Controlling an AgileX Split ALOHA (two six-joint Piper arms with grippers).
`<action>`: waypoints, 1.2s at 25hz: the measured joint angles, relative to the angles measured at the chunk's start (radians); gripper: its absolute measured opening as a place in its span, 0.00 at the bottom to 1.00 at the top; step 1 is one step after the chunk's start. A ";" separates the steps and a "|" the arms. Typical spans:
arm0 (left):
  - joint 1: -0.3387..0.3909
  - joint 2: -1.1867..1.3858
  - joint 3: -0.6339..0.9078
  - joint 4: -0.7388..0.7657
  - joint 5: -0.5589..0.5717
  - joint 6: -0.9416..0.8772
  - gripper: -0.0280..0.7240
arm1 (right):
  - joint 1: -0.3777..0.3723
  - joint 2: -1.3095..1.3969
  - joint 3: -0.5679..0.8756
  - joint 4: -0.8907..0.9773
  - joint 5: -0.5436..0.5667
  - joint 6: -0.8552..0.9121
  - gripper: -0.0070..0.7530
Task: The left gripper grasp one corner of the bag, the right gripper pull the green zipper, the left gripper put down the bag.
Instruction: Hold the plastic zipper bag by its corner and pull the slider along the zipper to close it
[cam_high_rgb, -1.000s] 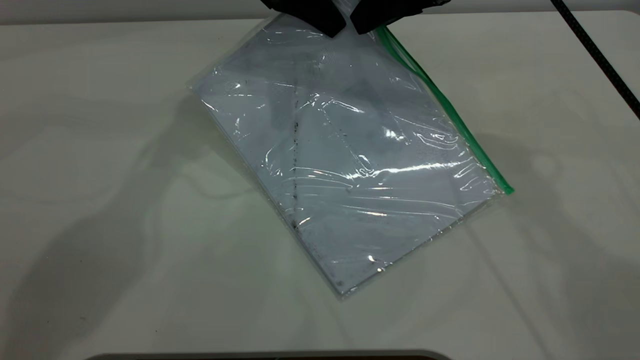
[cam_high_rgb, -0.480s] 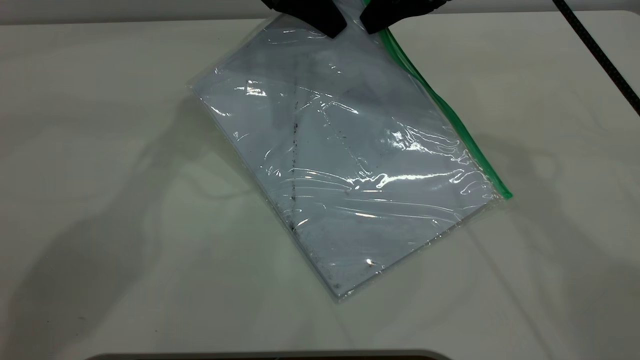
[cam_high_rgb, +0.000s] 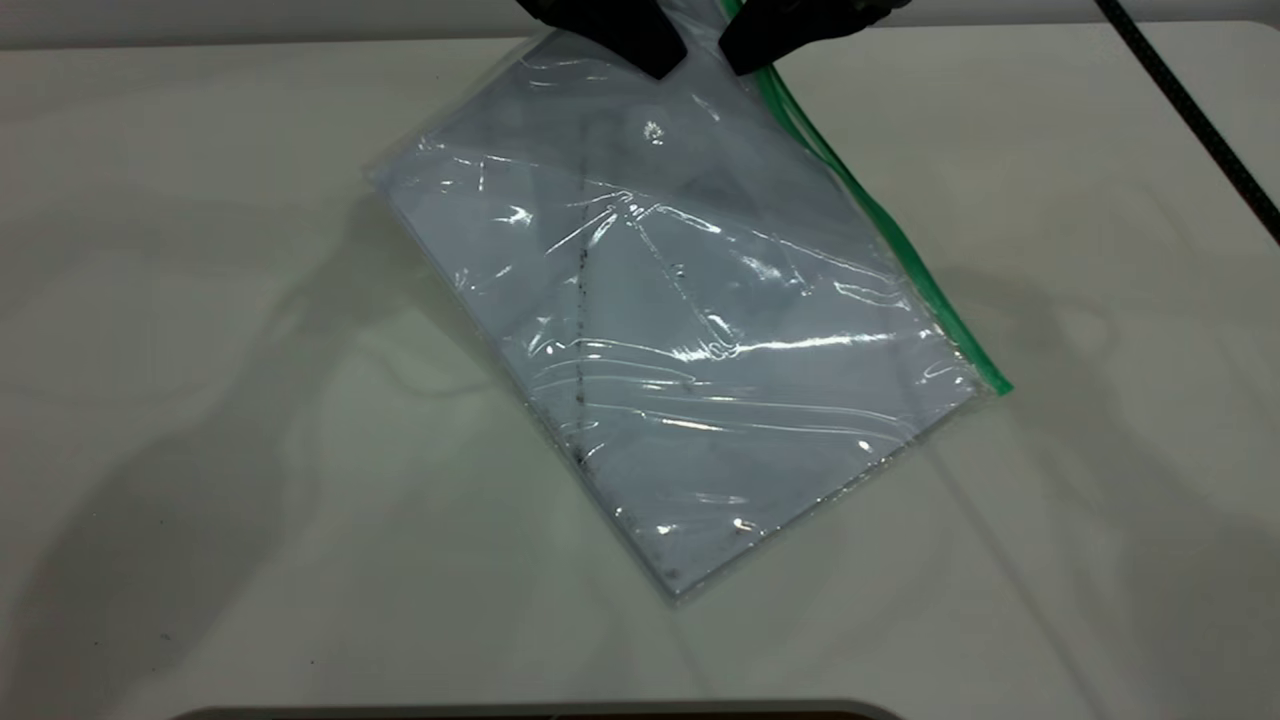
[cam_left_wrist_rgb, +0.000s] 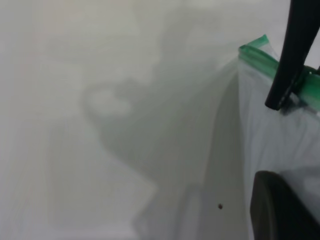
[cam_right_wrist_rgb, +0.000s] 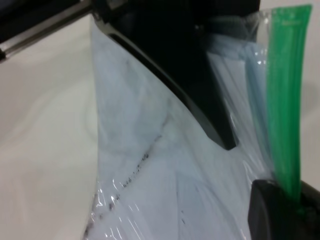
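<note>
Your left gripper (cam_high_rgb: 610, 35) clamps the glossy, crinkled bag (cam_high_rgb: 690, 330); your right gripper (cam_high_rgb: 790, 35) pinches its green zipper (cam_high_rgb: 880, 220).

Left end effector (cam_high_rgb: 612, 30): seen at far desk edge, top centre of ext. view, tip angled down; closure can't be judged.
Right end effector (cam_high_rgb: 790, 28): held just beside left, tip angled down; closed.

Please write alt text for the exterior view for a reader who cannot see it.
A clear bag holding smudged paper slants across a white table, its far corner raised between the left gripper and right gripper. The green zipper runs along its right edge.
</note>
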 joint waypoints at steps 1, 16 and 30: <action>0.002 0.000 0.000 0.001 0.001 0.000 0.11 | 0.001 0.005 0.000 0.000 0.001 0.002 0.05; 0.032 0.000 0.006 -0.016 0.021 -0.004 0.11 | 0.005 0.031 -0.009 0.003 0.019 0.011 0.05; 0.054 0.000 0.005 -0.031 0.036 -0.020 0.11 | 0.006 0.035 -0.010 -0.044 0.034 0.060 0.06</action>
